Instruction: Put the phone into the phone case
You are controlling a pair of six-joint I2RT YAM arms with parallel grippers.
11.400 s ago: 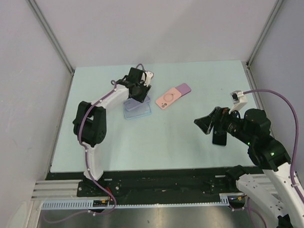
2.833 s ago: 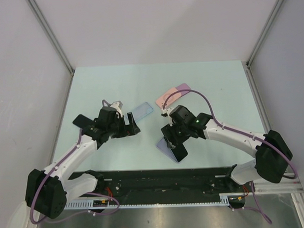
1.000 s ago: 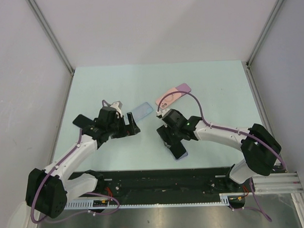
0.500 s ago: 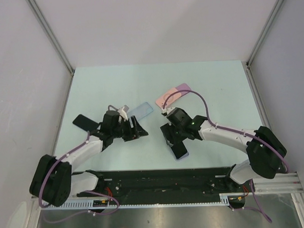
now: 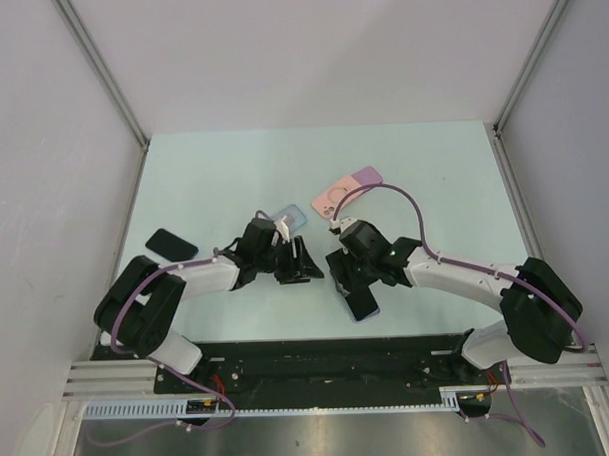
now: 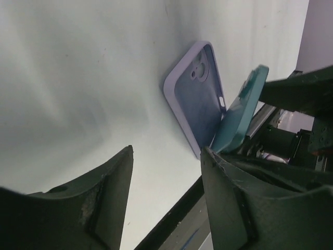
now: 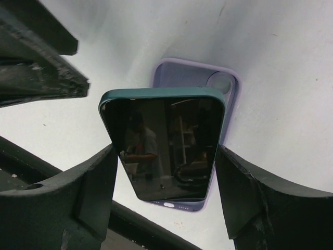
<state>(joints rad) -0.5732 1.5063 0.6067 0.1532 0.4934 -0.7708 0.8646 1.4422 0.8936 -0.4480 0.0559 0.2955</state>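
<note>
Close to the table's (image 5: 222, 171) near edge, right of its middle, the lavender phone case (image 6: 192, 99) lies flat with its hollow side up. The teal phone (image 7: 164, 151) stands tilted over it, lower end resting in the case and dark screen towards the right wrist camera. The right claw (image 7: 165, 156) grips this phone by its two long edges and covers most of the case from above.

Just to the left, the left claw (image 6: 166, 151) is low over the table, pointing at the case. Its jaws are apart with nothing between them and touch neither case nor phone.

Farther back, a black phone (image 5: 172, 244) lies near the left edge. A light blue case (image 5: 287, 218) is partly hidden behind the left wrist.

Beyond the right claw lies a pink case (image 5: 333, 198), one end resting on a purple slab (image 5: 367, 175). The right arm's cable (image 5: 409, 199) arcs across them.
</note>
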